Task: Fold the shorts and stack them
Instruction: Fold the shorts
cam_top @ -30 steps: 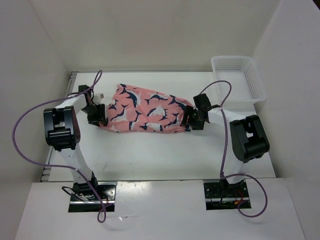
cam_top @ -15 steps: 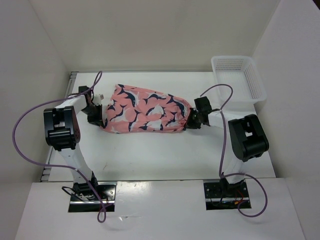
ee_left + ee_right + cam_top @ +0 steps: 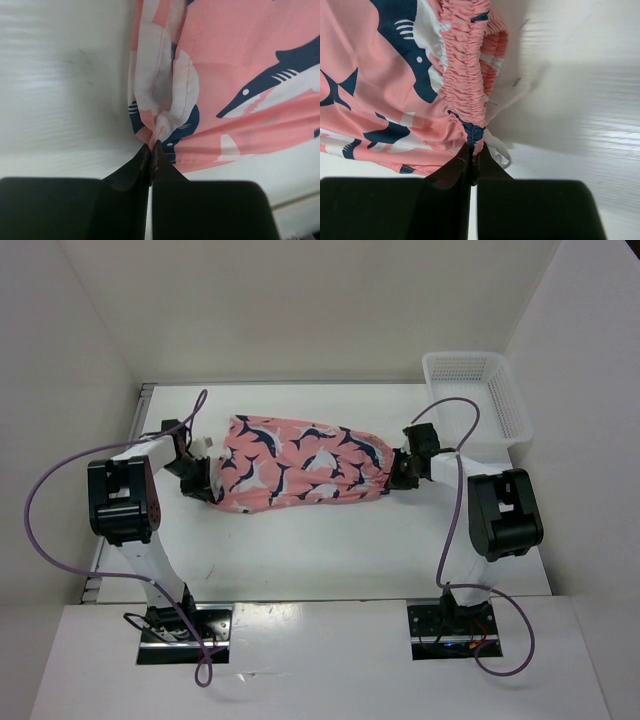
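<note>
The salmon-pink shorts [image 3: 300, 462] with navy-and-white whale shapes are stretched across the middle of the white table between my two grippers. My left gripper [image 3: 205, 480] is shut on the hem corner of the shorts [image 3: 165, 100] at their left end; its jaws pinch a fold of fabric [image 3: 151, 147]. My right gripper [image 3: 397, 472] is shut on the gathered elastic waistband [image 3: 465, 85] at the right end [image 3: 475, 152]. A white drawstring [image 3: 497, 147] hangs beside the right fingers.
A white perforated basket [image 3: 478, 395] stands at the back right corner of the table [image 3: 320, 550]. White walls enclose the table on three sides. Purple cables loop from both arms.
Both grippers have shut on the ends of the shorts. The shorts have been stretched out longer between the two grippers.
</note>
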